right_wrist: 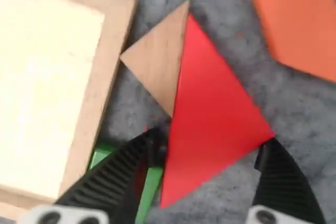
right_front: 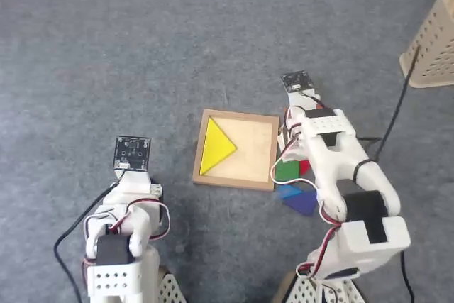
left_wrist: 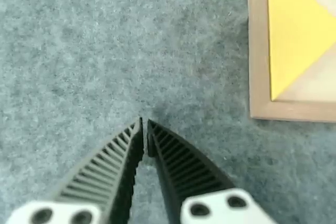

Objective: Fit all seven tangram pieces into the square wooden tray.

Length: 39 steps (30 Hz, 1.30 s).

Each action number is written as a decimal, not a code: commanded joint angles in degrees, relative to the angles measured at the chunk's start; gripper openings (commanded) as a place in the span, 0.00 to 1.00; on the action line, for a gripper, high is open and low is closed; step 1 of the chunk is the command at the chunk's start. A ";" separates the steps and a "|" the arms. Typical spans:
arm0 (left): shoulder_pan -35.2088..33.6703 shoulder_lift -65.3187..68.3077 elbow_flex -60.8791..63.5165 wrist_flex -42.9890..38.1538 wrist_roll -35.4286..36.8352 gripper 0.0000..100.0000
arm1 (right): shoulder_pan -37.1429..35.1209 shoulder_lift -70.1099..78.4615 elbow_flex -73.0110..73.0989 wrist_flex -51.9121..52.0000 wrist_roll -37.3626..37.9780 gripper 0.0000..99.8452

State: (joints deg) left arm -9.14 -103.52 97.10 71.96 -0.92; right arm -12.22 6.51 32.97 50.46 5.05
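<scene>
The square wooden tray lies mid-table with a yellow triangle in its left half. Just right of the tray, my right gripper is shut on the red triangle: one finger touches its long edge, the other its corner. The triangle overlaps a wood-coloured triangle and a green piece. An orange piece lies beyond. From above, green, red and blue pieces show beside the right arm. My left gripper is shut and empty over the carpet, left of the tray.
Grey carpet covers the table. A beige perforated basket stands at the far right, and a black cable runs from it toward the right arm. Open carpet stretches behind and left of the tray.
</scene>
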 commanded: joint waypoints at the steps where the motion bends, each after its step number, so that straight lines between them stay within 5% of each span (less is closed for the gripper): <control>1: 0.18 -1.05 -0.57 0.44 -0.18 0.02 | -1.54 -0.84 -1.41 0.92 0.79 0.30; 14: 0.18 -1.05 -0.57 0.44 -0.18 0.02 | 3.56 -4.09 -3.96 4.18 2.64 0.31; 39: 0.18 -1.05 -0.57 0.44 -0.18 0.02 | 0.92 2.42 -6.68 0.40 8.18 0.30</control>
State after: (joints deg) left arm -9.14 -103.52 97.10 71.96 -0.92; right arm -11.08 9.49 28.75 51.43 11.12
